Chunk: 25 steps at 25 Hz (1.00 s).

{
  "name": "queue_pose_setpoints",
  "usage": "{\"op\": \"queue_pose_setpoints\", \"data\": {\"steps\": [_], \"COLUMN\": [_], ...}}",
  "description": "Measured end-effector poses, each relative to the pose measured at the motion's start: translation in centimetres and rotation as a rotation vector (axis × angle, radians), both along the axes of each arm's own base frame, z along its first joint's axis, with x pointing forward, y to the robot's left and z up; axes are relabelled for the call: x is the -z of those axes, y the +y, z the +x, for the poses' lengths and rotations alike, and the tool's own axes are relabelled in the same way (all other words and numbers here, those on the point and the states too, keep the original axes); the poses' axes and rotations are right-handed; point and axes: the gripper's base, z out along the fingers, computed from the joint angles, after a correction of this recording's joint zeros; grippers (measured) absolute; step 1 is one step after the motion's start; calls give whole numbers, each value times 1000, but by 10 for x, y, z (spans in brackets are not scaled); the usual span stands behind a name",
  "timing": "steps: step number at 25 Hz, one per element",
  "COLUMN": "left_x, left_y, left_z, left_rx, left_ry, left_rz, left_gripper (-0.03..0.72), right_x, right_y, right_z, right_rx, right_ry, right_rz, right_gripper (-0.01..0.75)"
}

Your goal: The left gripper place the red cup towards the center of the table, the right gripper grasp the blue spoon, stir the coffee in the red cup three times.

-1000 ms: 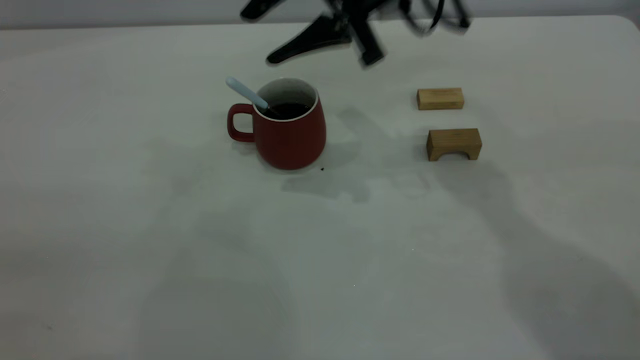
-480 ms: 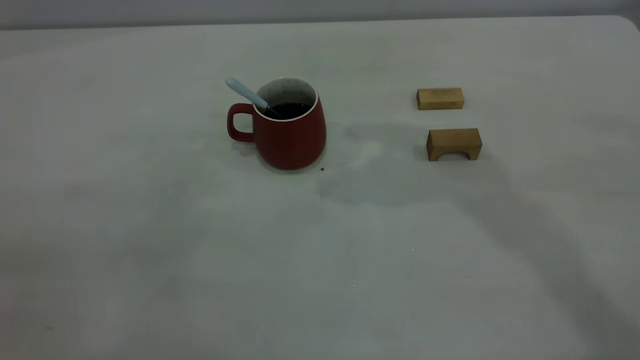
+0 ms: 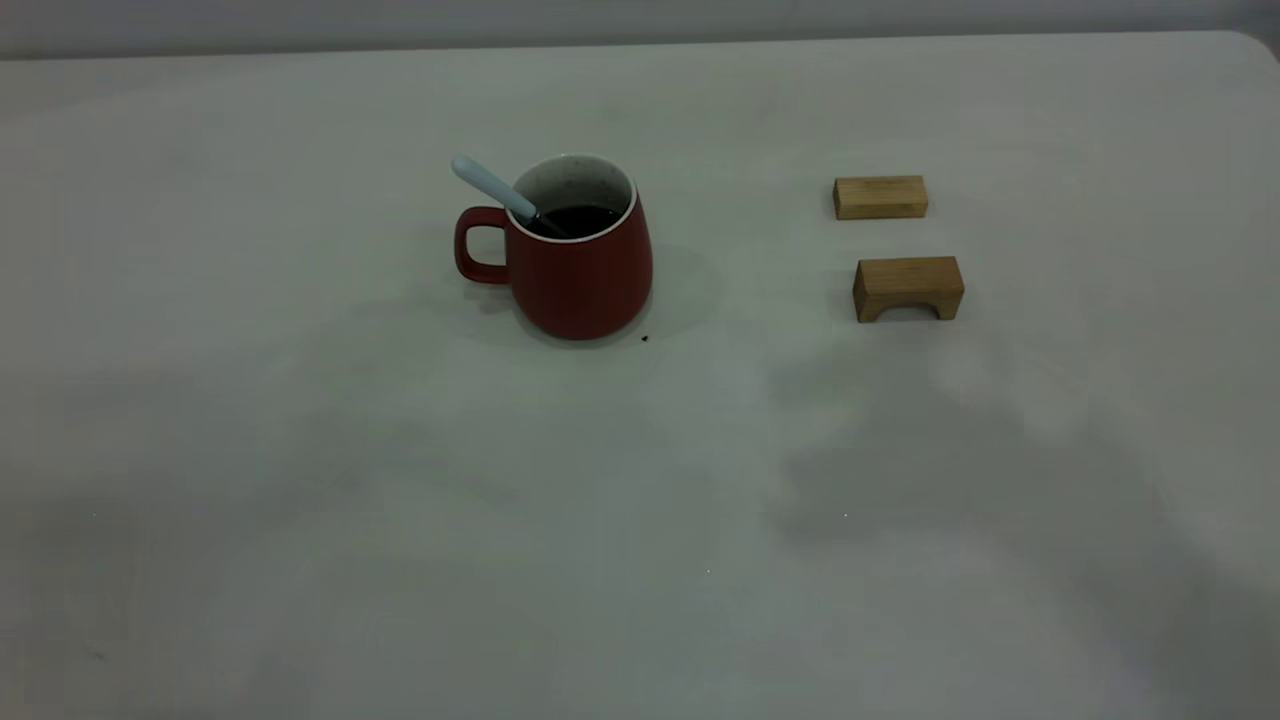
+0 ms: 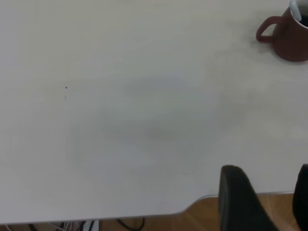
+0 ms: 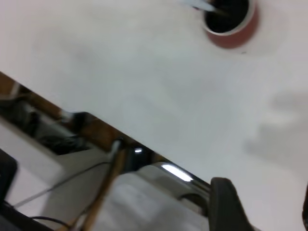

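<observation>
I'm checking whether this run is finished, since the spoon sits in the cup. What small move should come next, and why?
Probably none beyond both arms parking. The blue spoon leans in the red cup, its bowl in the coffee, and the cup stands upright on the table. The left gripper and right gripper are open, empty and far from the cup.

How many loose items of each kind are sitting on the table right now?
Red cup: 1
Blue spoon, standing in the cup's coffee: 1
Wooden blocks, one flat and one arched: 2
Total: 4 items on the table
</observation>
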Motion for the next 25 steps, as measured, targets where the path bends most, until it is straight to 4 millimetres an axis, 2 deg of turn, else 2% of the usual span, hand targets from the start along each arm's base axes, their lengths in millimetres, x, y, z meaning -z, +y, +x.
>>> {"op": "queue_pose_setpoints", "data": {"steps": [3,7,10,13,16,19,25], "left_x": [0,0,0,0,0,0,0], "left_y": [0,0,0,0,0,0,0], "left_z": [0,0,0,0,0,0,0], "left_rx": [0,0,0,0,0,0,0], "left_ry": [0,0,0,0,0,0,0], "left_rz": [0,0,0,0,0,0,0], "left_gripper": [351,351,351,351,351,351,351], "right_x": [-10,-7,0,16,37,61,106], "right_y": [-24,-56,-80,-102,-116,-124,-128], "right_z": [-45,-109,-156,-194,-222,-239,-249], "right_rx": [7,19,18,52,122,191,311], "right_ry": [-75,-172,-288,-385,-447,-483,-557], "right_rz": [-36,-73,-101,-120,-131,-157,-169], "right_gripper": [420,420,420,420,420,420,420]}}
